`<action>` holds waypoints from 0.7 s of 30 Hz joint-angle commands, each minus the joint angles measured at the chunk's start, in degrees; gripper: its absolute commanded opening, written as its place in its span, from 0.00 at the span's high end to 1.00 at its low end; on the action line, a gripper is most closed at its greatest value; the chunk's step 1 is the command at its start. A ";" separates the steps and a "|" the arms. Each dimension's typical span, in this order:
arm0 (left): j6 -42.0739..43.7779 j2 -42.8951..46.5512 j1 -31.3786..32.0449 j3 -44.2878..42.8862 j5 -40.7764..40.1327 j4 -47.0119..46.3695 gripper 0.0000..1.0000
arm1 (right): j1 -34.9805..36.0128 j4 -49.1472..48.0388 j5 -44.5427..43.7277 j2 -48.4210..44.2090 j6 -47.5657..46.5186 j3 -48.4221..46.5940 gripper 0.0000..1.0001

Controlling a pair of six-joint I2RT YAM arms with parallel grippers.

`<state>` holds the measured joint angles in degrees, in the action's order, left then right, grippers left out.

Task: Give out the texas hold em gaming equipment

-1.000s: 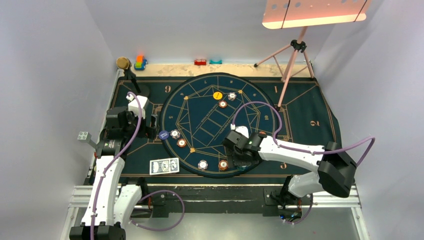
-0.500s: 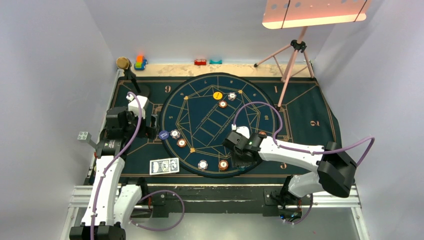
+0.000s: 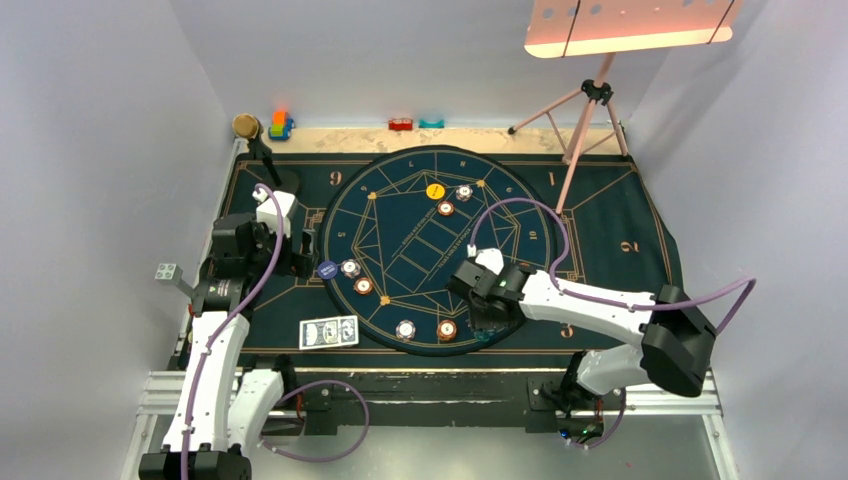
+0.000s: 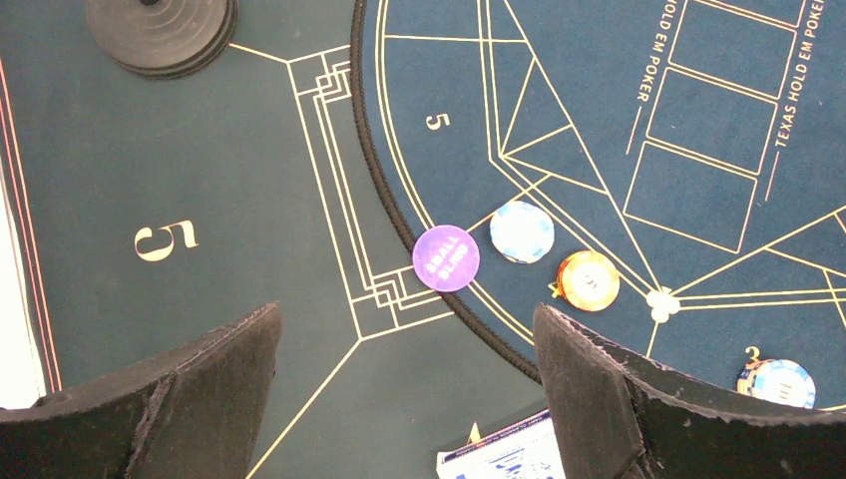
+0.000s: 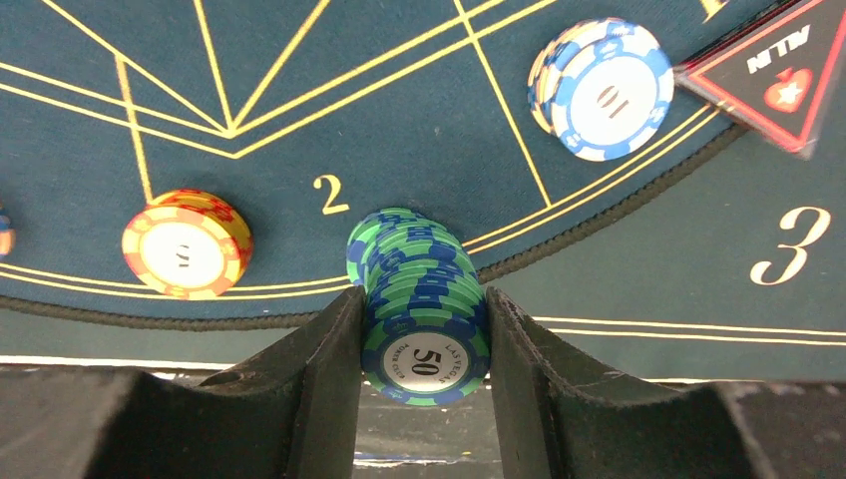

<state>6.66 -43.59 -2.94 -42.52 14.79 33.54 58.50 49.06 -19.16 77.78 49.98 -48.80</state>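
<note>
Right wrist: right gripper [image 5: 422, 311] pinched green chip stack [image 5: 417, 267], five o'clock on round mat [image 5: 399, 110]; left gripper [image 4: 406, 334] spread.

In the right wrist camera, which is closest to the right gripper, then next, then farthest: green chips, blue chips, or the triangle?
1. Green chips, between the right gripper's fingers.
2. Blue chips, upper right.
3. Triangle, far upper right corner.

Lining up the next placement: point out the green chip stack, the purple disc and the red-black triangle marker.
green chip stack [image 5: 419, 289], right wrist view, striped side midway up the stack.
purple disc [image 4: 446, 257], left wrist view, middle of its printed face.
triangle marker [image 5: 770, 75], right wrist view, its black face.
</note>
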 commanded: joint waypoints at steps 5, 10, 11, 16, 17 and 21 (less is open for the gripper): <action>0.75 0.69 -0.39 0.07 0.60 -1.55 0.00 | 0.21 5.43 -3.77 -3.09 -1.05 -10.61 0.77; 0.77 0.65 -0.38 0.07 0.61 -1.68 0.00 | 0.21 3.75 -2.29 -0.60 -3.84 -15.93 0.80; 0.80 0.65 -0.44 0.07 0.64 -1.64 0.00 | 0.21 2.84 -2.02 0.83 -4.54 -17.33 0.80; 0.70 0.68 -0.41 0.07 0.28 -1.66 0.00 | 0.49 -3.52 1.66 11.03 -9.84 -26.17 0.81; 0.69 0.66 -0.47 0.07 0.28 -1.65 0.00 | 0.66 -4.86 2.35 13.38 -10.68 -27.99 0.82; 0.65 0.62 -0.41 0.07 0.17 -1.73 0.00 | 1.64 -7.24 3.91 22.62 -14.03 -35.65 0.82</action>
<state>6.66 -43.57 -2.94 -42.52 14.76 33.54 59.05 46.76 -17.54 94.78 40.71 -77.69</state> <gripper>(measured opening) 0.995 0.464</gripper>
